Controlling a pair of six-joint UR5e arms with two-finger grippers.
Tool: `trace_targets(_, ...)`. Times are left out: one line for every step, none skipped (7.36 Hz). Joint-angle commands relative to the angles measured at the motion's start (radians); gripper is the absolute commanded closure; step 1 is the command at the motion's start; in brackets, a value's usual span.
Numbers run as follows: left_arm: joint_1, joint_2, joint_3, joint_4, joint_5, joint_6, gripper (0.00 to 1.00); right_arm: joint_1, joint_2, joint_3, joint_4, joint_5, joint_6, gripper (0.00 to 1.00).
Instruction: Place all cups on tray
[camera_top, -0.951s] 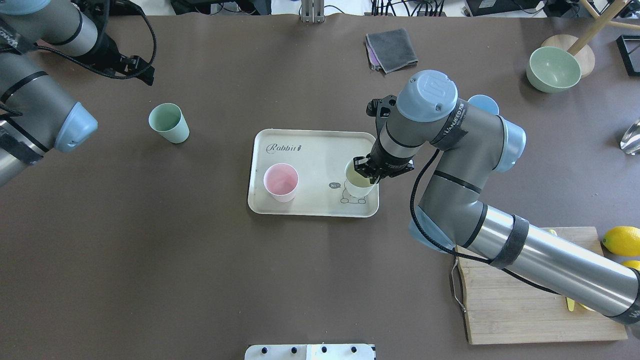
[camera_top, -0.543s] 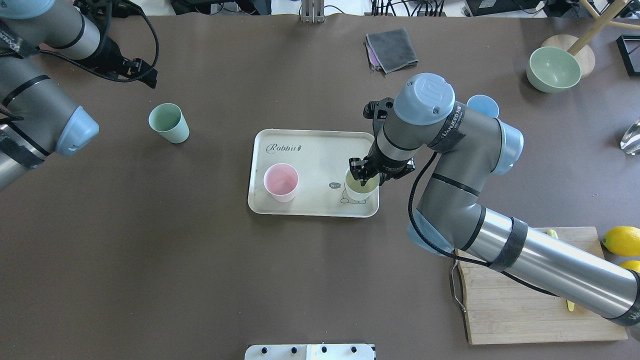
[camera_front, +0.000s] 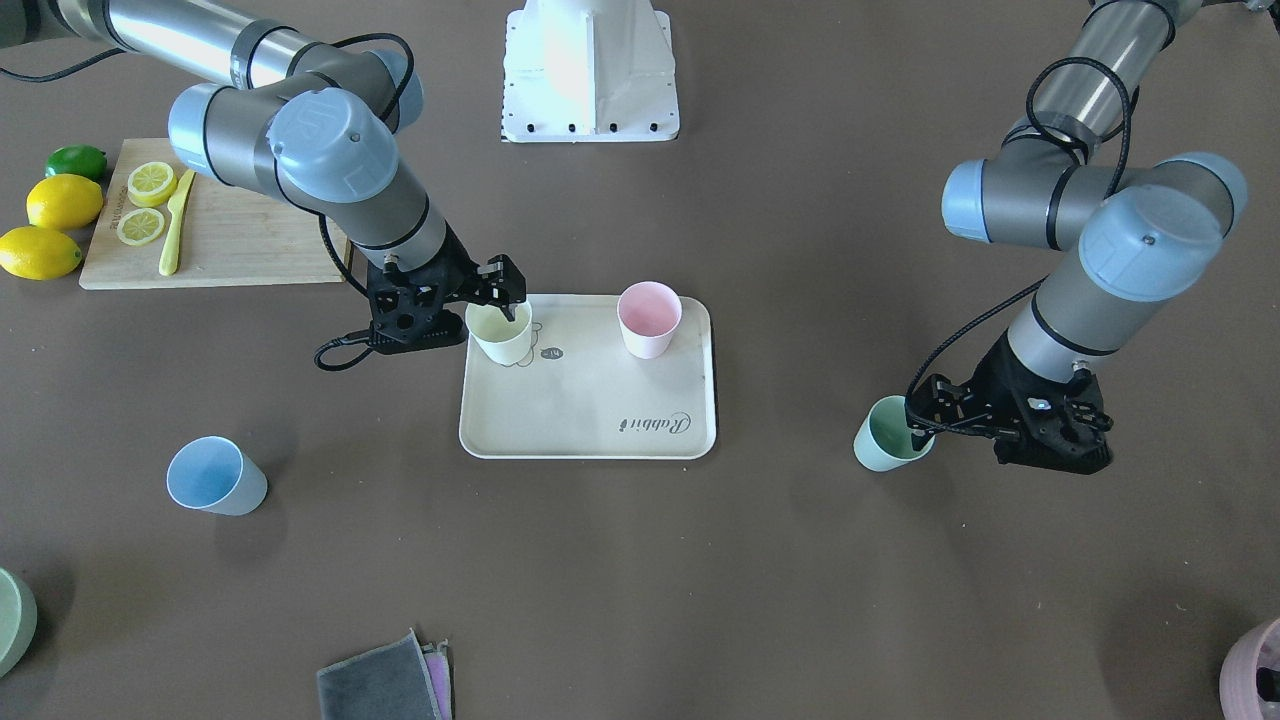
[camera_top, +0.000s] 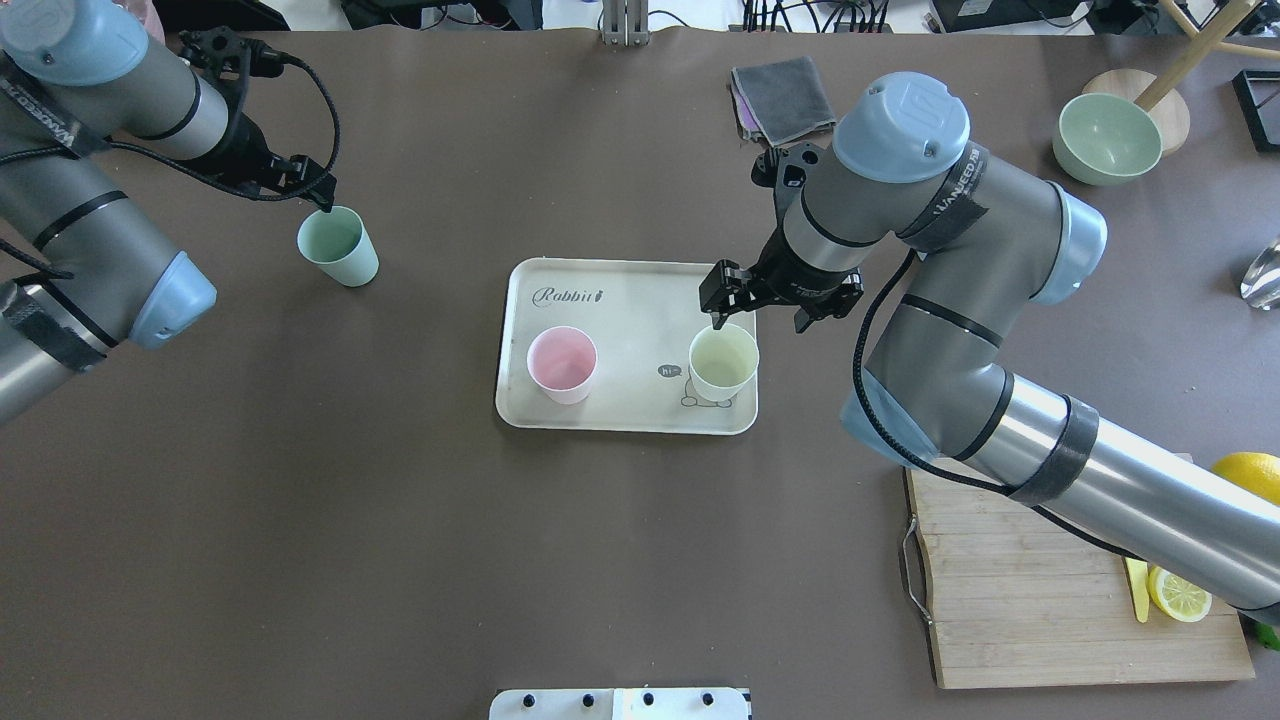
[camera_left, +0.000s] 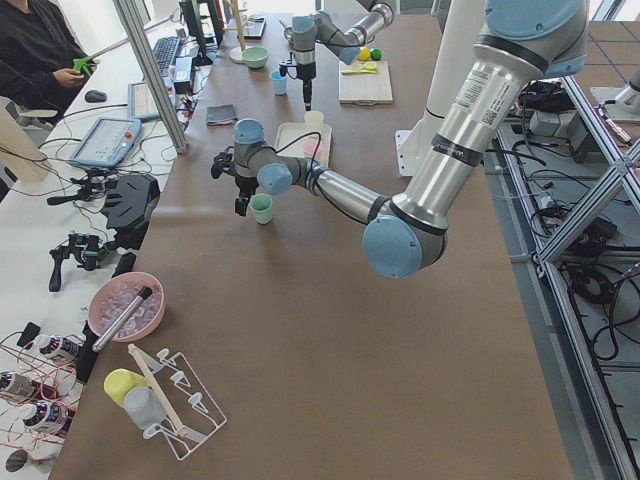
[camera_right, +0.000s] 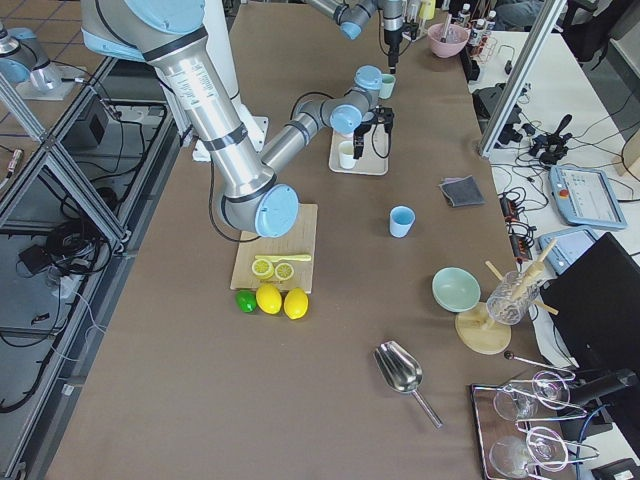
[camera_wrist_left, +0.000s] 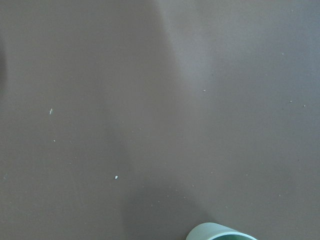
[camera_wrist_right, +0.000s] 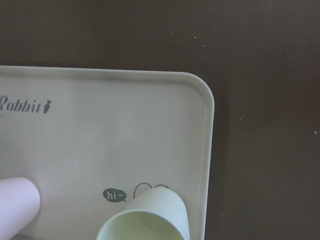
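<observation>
Just beside right end effector (camera_top: 757, 318), yellow cup (camera_top: 723, 362)

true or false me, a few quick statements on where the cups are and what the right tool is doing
1. The pale yellow plastic cup stands upright on the cream rectangular tray. True.
2. The pink plastic cup lies tipped over. False: it stands upright on the tray.
3. The light blue plastic cup and the mint green plastic cup are both off the tray. True.
4. The right tool is shut on the yellow cup. False: it is open beside that cup.
</observation>
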Motion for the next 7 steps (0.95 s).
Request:
trace_targets(0.028,0.021,0.003,-0.010,0.001,-0.008,0.17,0.064,-0.006,0.012,-0.016,0.063,-0.004,0.00)
trace_targets(0.043,0.025,0.009,-0.010,0.007,-0.012,0.43,0.093,-0.009,0.012,-0.016,0.081,-0.013,0.00)
trace_targets(0.046,0.026,0.014,-0.010,0.007,-0.031,0.84,0.130,-0.011,0.007,-0.017,0.104,-0.018,0.00)
trace_targets(0.046,0.024,0.008,-0.010,0.005,-0.038,1.00,0.160,-0.014,0.009,-0.017,0.116,-0.033,0.00)
trace_targets(0.057,0.021,0.012,-0.010,0.007,-0.036,1.00,0.211,-0.023,0.007,-0.026,0.170,-0.056,0.00)
trace_targets(0.061,0.019,0.006,-0.010,0.005,-0.039,1.00,0.255,-0.026,0.015,-0.083,0.190,-0.112,0.00)
trace_targets(0.057,0.012,-0.005,-0.001,-0.001,-0.039,1.00,0.306,-0.031,0.013,-0.150,0.187,-0.202,0.00)
